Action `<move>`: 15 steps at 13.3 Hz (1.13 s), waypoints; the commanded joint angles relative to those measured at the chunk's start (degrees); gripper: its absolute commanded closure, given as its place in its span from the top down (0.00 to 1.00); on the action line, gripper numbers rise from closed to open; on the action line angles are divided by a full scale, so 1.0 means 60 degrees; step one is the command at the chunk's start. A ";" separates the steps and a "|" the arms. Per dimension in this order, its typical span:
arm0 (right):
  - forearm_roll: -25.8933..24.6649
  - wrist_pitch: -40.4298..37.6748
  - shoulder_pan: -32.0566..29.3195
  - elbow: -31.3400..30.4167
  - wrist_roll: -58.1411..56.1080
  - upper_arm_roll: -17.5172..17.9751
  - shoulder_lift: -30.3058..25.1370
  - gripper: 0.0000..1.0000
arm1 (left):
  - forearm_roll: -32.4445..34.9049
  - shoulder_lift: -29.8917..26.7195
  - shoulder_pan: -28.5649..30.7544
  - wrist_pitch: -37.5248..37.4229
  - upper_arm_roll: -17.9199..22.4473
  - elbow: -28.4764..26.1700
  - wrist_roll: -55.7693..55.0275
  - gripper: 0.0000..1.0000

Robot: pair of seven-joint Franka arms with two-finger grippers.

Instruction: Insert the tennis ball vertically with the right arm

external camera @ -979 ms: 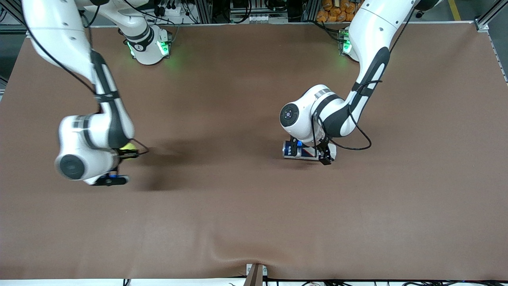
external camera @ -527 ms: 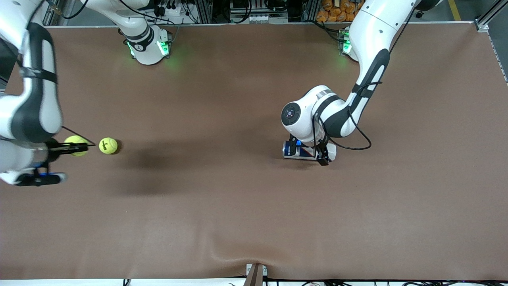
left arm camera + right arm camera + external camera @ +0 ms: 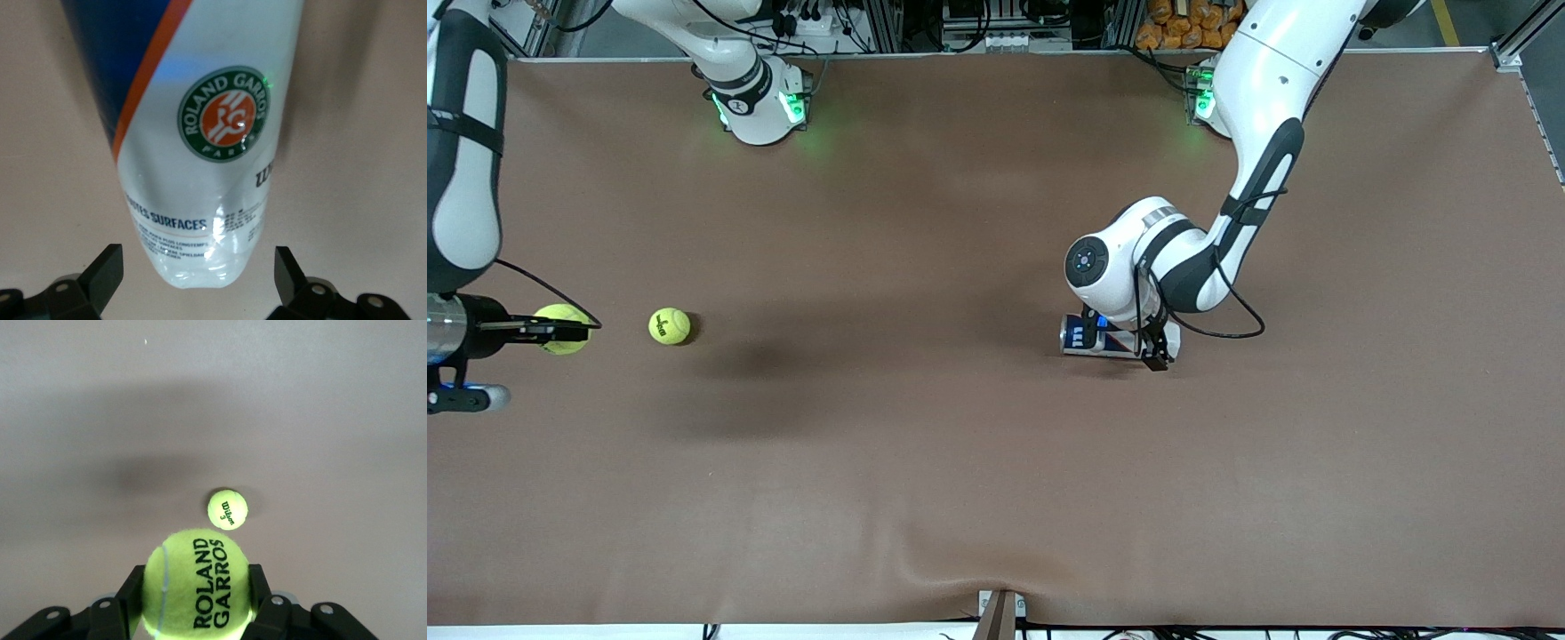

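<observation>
Right gripper [image 3: 194, 603]: I see it clamped on 1 tennis ball [image 3: 560, 327], up over the right arm's end of the table [image 3: 925, 462].
Second ball [image 3: 669, 325]: resting on the table just beside the held one.
Left gripper [image 3: 197, 273]: low, fingers [image 3: 107, 270] spread either side of the ball can [image 3: 193, 133], not touching.
Ball can: I see it lying on the table mid-way, under the left arm.
</observation>
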 commanded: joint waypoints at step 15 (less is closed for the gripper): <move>0.0539 -0.0053 -0.0415 0.0126 0.0320 0.0145 -0.0106 0.00 | 0.0385 0.0482 -0.0223 -0.0181 -0.0016 0.0072 -0.0721 1.00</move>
